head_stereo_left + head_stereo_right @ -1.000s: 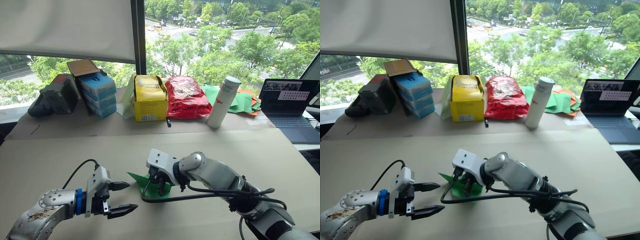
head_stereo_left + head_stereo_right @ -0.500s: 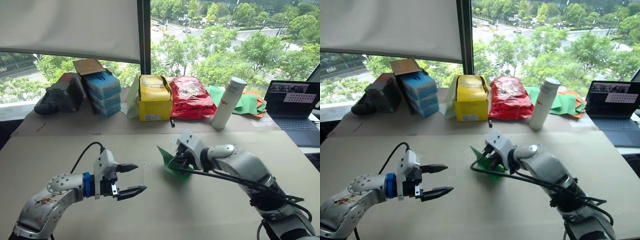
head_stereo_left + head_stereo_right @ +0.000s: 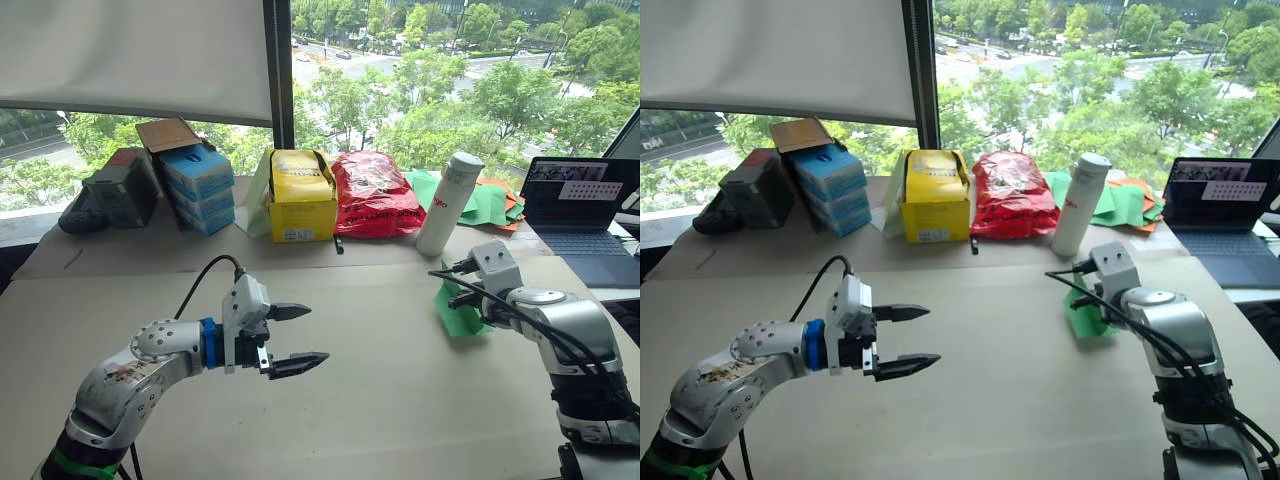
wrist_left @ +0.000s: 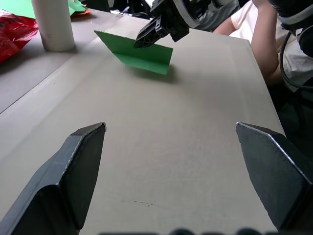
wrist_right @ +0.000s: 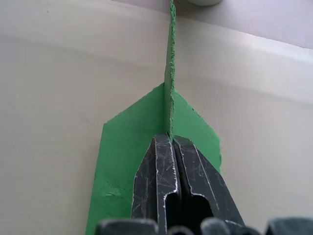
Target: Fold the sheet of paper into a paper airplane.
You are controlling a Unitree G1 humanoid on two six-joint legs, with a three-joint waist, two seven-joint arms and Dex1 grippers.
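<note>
The sheet of paper (image 3: pixel 456 314) is a green folded piece with angled corners, held on edge just above the table (image 3: pixel 380 420) at the right side. My right gripper (image 3: pixel 462 297) is shut on its upright folded spine (image 5: pixel 169 88), and the flaps (image 5: pixel 120 161) spread below the fingers. In the left wrist view the paper (image 4: pixel 139 53) hangs from the right gripper (image 4: pixel 144 40), far ahead. My left gripper (image 3: pixel 316 335) hovers over the table's middle, open and empty, well to the left of the paper.
Along the back stand a white bottle (image 3: pixel 447 203), a red bag (image 3: pixel 373 195), a yellow box (image 3: pixel 300 196), blue boxes (image 3: pixel 197 186) and a heap of green and orange sheets (image 3: pixel 492 202). A laptop (image 3: pixel 580 210) sits far right. A person (image 4: pixel 254 34) sits beyond the table.
My right gripper has carried the paper from the table's near middle out to the right side. My left gripper has moved forward and to the right, still open.
</note>
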